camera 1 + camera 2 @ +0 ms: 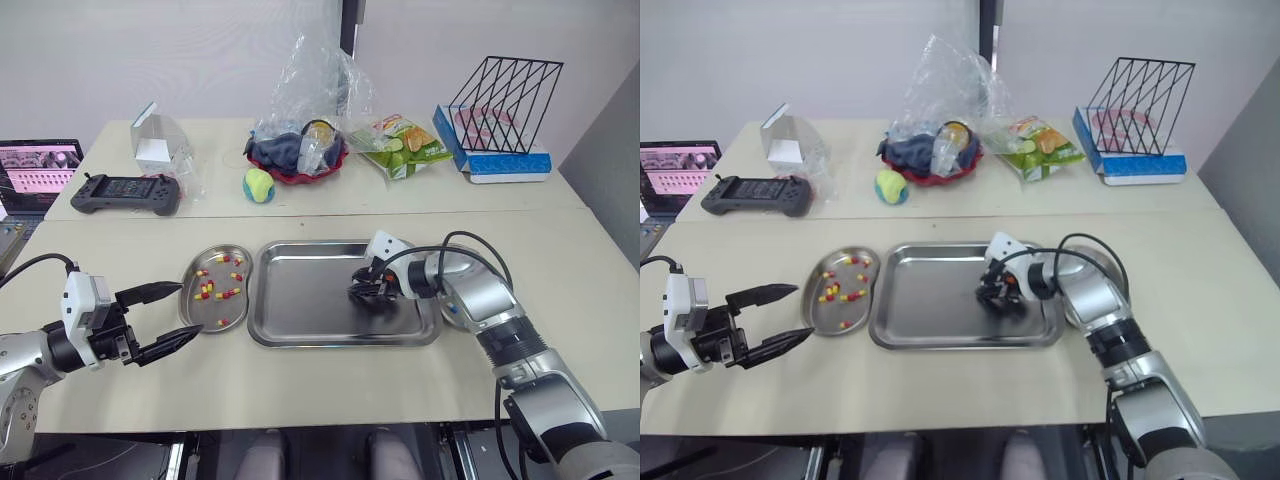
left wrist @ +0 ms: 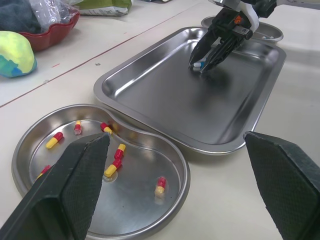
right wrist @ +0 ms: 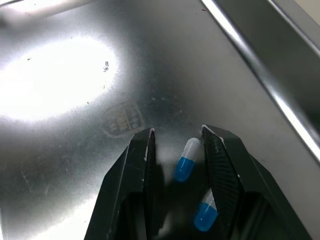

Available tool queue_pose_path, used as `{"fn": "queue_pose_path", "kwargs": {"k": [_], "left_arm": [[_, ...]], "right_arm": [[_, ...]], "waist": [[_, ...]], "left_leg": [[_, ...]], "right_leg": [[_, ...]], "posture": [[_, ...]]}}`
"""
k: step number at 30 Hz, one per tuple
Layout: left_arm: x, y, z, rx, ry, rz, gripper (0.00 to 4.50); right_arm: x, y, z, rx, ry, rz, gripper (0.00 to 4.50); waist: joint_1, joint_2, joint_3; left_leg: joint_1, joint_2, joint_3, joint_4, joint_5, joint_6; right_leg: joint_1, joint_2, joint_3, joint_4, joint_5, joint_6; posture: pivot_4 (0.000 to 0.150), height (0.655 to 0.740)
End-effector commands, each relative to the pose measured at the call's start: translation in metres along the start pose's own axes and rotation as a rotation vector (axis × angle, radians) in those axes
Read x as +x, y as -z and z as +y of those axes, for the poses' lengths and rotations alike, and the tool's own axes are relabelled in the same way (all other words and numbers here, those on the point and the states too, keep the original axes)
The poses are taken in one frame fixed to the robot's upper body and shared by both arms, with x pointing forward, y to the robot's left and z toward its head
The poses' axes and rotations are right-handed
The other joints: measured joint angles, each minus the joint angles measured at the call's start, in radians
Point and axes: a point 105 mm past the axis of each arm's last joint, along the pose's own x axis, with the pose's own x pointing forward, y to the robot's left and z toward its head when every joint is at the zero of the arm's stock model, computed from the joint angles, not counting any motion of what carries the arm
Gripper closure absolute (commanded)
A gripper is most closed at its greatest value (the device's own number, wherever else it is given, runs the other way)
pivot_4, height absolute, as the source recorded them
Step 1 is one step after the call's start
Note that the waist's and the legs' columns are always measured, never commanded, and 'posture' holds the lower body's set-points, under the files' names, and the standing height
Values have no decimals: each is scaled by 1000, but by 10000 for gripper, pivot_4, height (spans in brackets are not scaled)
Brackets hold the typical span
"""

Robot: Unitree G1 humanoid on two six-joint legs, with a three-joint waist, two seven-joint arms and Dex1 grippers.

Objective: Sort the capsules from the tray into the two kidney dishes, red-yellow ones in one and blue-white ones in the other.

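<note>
1. Right gripper (image 3: 177, 134): fingers narrowly parted, low in the tray (image 3: 60, 75), straddling one blue-white capsule (image 3: 187, 160) without clamping it.
2. A second capsule (image 3: 206, 214), also blue-white, lies just beside one finger.
3. Left gripper (image 1: 802, 311): gaping wide, empty, beside the left kidney dish (image 2: 186, 172), which holds at least seven red-yellow capsules (image 2: 115, 160).
4. Right kidney dish (image 2: 270, 34): past the tray's far end.

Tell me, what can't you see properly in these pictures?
- Right dish: the robot's arm covers most of it in the head views, so its contents are hidden.
- Laptop: cut off by the left edge.
- Second blue-white capsule: partly behind a finger, right wrist view.
- Plastic bag: crumpled plastic blurs what's inside.
</note>
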Motion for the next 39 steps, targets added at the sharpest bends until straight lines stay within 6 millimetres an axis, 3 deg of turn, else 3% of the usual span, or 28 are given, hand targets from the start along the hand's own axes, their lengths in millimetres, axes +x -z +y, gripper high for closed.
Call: {"fn": "queue_pose_path", "kwargs": {"k": [1,4,7,10,14,18,22,25,30,39], "left_arm": [[-1,-5,2,40,-10,-12,0],[-1,-4,2,39,-9,-11,0],[0,-5,3,41,-9,-11,0],[0,-5,4,41,-6,-11,0],[0,-5,5,40,-1,-10,0],[2,-4,7,40,5,-11,0],[2,-4,7,42,9,-9,0],[0,-4,7,43,11,-6,0],[1,-7,7,47,16,-17,0],[1,-9,6,55,17,-21,0]], "right_arm": [[-4,-15,-1,-18,1,-46,29095],[-12,-29,-7,-46,37,-77,29095],[-27,-58,4,12,-11,-179,29095],[-42,-76,2,30,44,-239,29095],[-44,-68,1,22,138,-190,29095],[-35,-48,-4,28,353,-156,29095],[-37,-61,10,148,337,-225,29095],[-36,-52,18,189,317,-130,29095],[-22,-45,35,195,316,-116,29095],[-10,-29,31,212,390,-79,29095]], "waist": [[0,0,0],[0,0,0],[0,0,0],[0,0,0],[3,0,0],[3,0,0],[-4,0,0],[-3,0,0],[2,0,0],[0,0,0]], "left_leg": [[0,0,0,0,0,0],[0,0,0,0,0,0],[-2,0,0,0,0,0],[-5,0,0,0,0,0],[-5,0,0,0,0,0],[-5,0,0,0,0,0],[-6,0,1,0,0,0],[-5,0,1,0,0,0],[-5,0,0,0,0,0],[-5,0,1,0,0,0]], "right_leg": [[0,0,0,0,0,0],[0,0,0,0,0,0],[-3,0,0,1,0,0],[-8,0,0,4,0,0],[-8,0,0,4,0,0],[-8,0,0,4,0,-1],[-11,0,0,5,1,-1],[-11,0,0,5,1,-2],[-10,0,-1,4,1,-2],[-10,0,0,4,1,-2]], "posture": [[1500,7346],[1500,7346],[1500,7346],[1500,7346],[1500,7346],[1500,7346],[1500,7346],[1500,7346],[1500,7346],[1500,7346]]}}
